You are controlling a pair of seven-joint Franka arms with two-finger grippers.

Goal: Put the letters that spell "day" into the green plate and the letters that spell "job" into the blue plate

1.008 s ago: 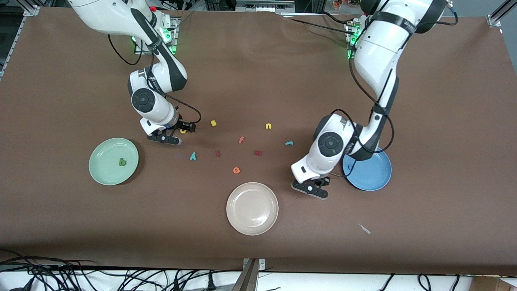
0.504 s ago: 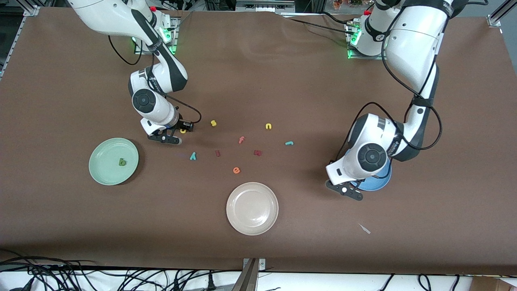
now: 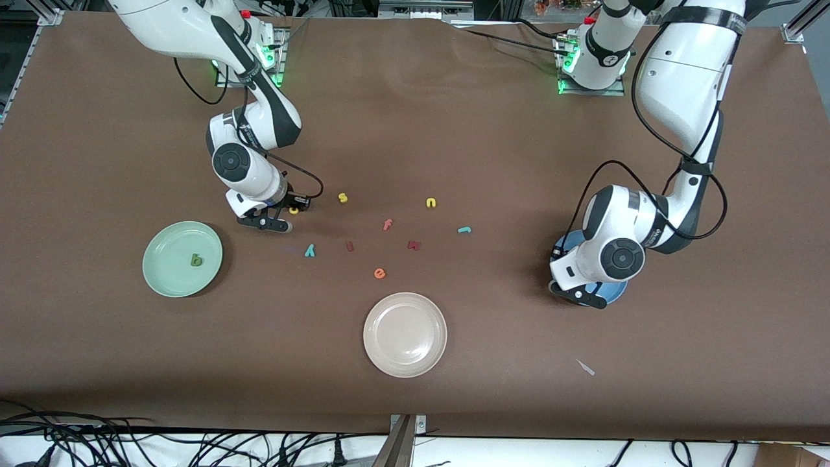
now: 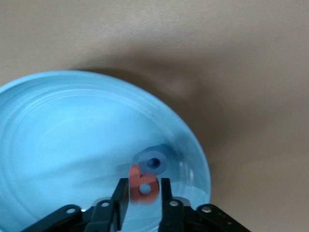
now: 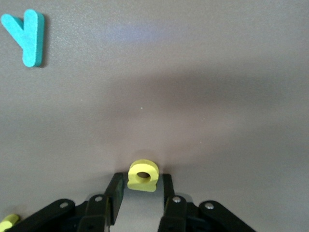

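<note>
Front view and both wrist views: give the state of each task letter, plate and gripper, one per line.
green plate: holds the green b.
yellow a: on the table, at the right gripper.
teal y: loose on the table.
teal j: loose on the table.
blue plate: holds the blue o.
red b: at the left gripper, over the blue plate; grip unclear.

— How was the light?
— Even and bright from overhead; the arms cast soft shadows on the brown bench (image 3: 493,162), with no glare.
— Any blur?
— The left wrist view was smeared by motion around the salmon b (image 4: 143,187); the front view was sharp.
</note>
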